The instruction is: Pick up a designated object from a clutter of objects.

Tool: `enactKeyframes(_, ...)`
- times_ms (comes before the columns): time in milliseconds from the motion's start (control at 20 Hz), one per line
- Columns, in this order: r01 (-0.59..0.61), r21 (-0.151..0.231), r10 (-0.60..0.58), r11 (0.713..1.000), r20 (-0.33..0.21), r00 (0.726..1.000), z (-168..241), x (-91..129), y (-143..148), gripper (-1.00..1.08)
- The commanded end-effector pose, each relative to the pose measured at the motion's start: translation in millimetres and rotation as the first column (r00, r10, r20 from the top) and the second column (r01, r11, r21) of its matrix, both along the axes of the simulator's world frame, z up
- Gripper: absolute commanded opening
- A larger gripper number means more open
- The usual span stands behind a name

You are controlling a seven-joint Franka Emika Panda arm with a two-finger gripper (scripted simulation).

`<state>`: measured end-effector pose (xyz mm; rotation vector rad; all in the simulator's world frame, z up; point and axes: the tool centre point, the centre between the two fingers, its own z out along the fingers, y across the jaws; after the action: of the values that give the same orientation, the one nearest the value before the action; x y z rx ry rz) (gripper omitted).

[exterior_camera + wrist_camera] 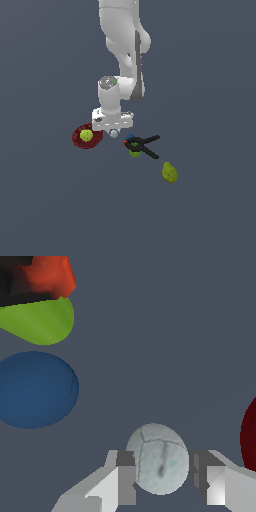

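Note:
The tiny pale grey-white sphere (114, 133) sits right under my hand, between the dark red bowl (77, 140) and the black clamp (144, 145). In the wrist view the sphere (157, 458) fills the gap between my two fingers (126, 476), which touch it on both sides. My gripper (114, 131) (162, 476) is shut on the sphere, low over the floor. I cannot tell whether the sphere is off the floor. The yellow-green ball (87, 135) lies in the bowl.
By the clamp lie a blue thing (130, 136) and a green thing (135, 153); in the wrist view they show as a blue round (37, 388) and a green lobe (40, 321) under an orange-red part (47, 276). A lumpy yellow-green fruit (170, 172) lies further off. The bowl's edge (251, 436) shows beside my finger.

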<state>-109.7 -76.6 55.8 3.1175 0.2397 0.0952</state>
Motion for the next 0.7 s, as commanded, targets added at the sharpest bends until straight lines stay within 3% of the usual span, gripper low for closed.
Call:
enactKeyframes(0,0.0,0.0,0.0,1.0,-0.001,1.0,8,5,8,-1.0)
enactKeyframes(650,0.005,-0.002,-0.005,1.0,-0.016,1.0,86,48,81,-1.0)
